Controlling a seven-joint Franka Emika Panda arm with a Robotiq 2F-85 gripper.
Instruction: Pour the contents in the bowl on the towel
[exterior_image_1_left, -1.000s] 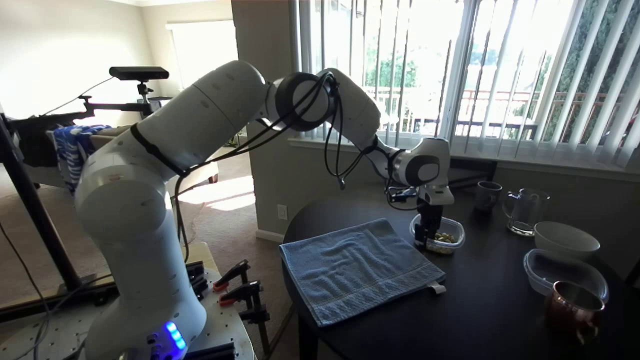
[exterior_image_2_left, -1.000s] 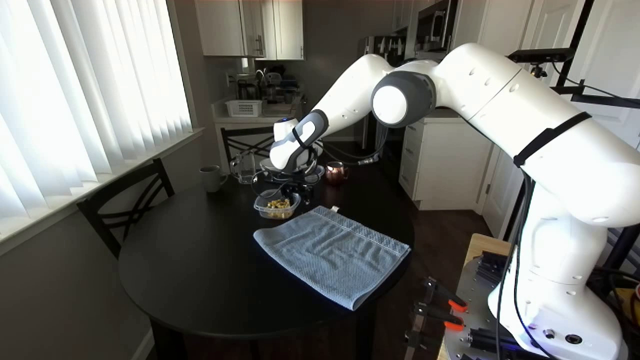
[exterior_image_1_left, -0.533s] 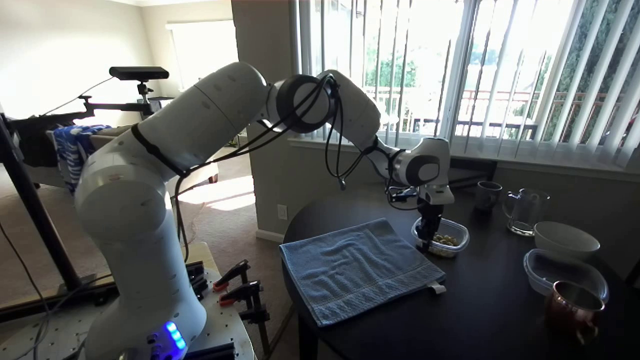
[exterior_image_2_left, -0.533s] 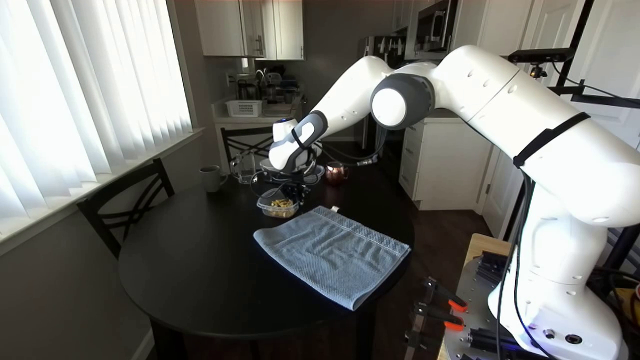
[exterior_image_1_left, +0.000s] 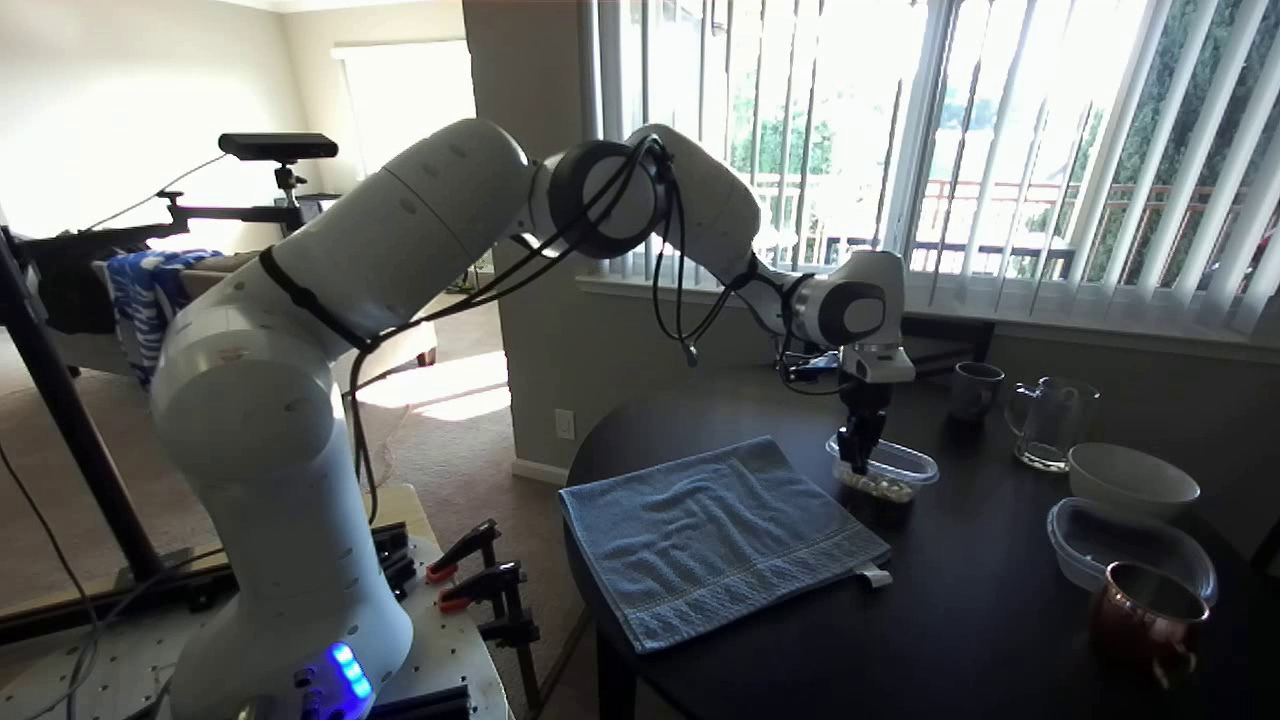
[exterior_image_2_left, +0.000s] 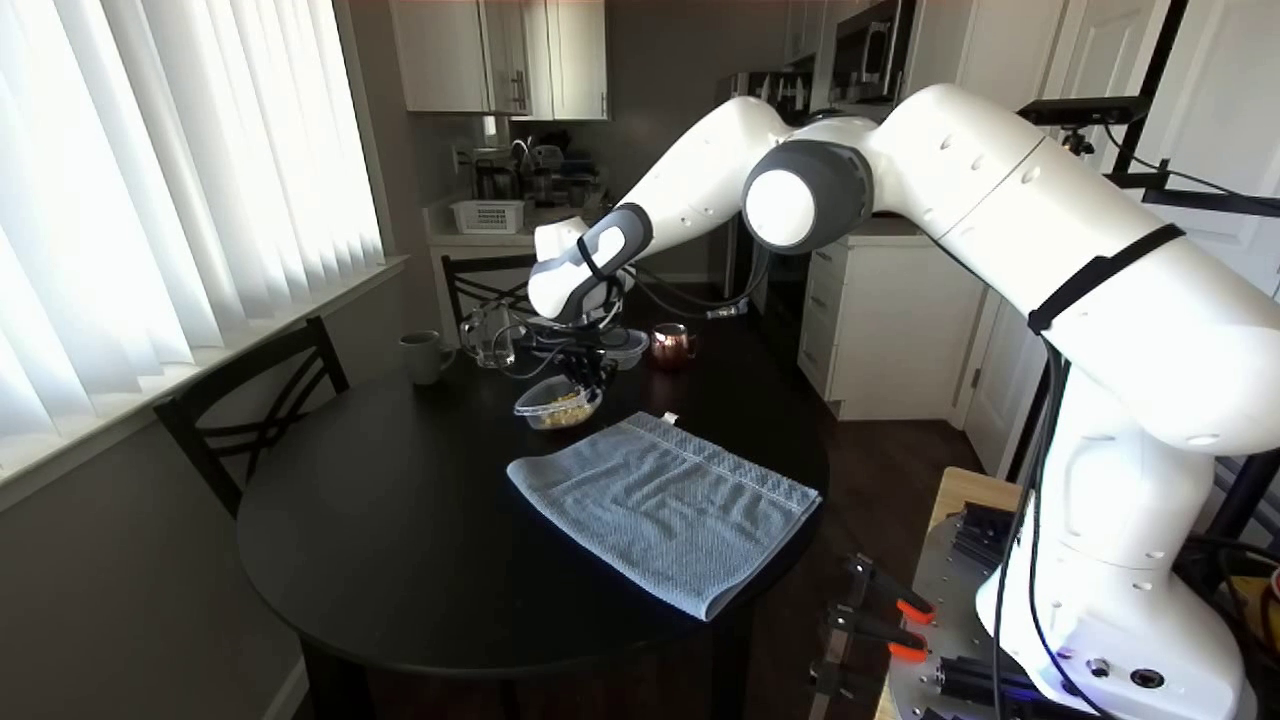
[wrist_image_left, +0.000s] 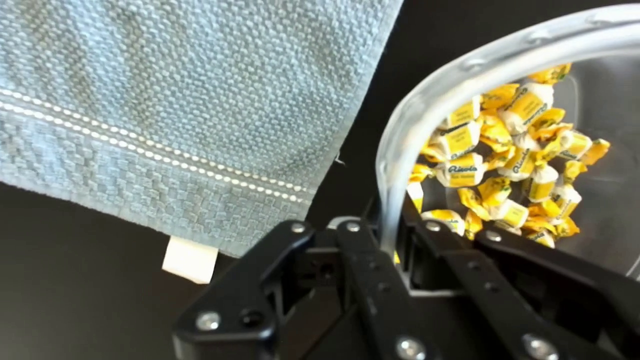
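We have the jaws clenched on a wall of the clear bowl (wrist_image_left: 472, 70), yellow-wrapped sweets (wrist_image_left: 517, 164) inside, just beside the blue-grey towel (exterior_image_1_left: 720, 545); whether its base touches the surface (exterior_image_2_left: 420, 560), we cannot quite tell. On its side away from the towel, we see a grey mug (exterior_image_1_left: 975, 392), glass mug (exterior_image_1_left: 1055, 425), white bowl (exterior_image_1_left: 1130, 480), clear tub (exterior_image_1_left: 1120, 540) and copper mug (exterior_image_1_left: 1145, 625).

In both exterior views, a brightly lit window (exterior_image_1_left: 850, 110) is screened by vertical blinds (exterior_image_2_left: 180, 180); past them, greenery (exterior_image_1_left: 825, 150) is glimpsed in an exterior view. There, at far left, brownish carpet (exterior_image_1_left: 460, 440) is crossed by sunlight (exterior_image_1_left: 450, 378), and a sofa (exterior_image_1_left: 222, 263) is draped with blue-and-white cloth (exterior_image_1_left: 140, 300). In an exterior view, white cabinets (exterior_image_2_left: 440, 55) are mounted along the far gray wall (exterior_image_2_left: 680, 60), and a dark chair (exterior_image_2_left: 240, 372) is set left of the round black table (exterior_image_2_left: 400, 560).
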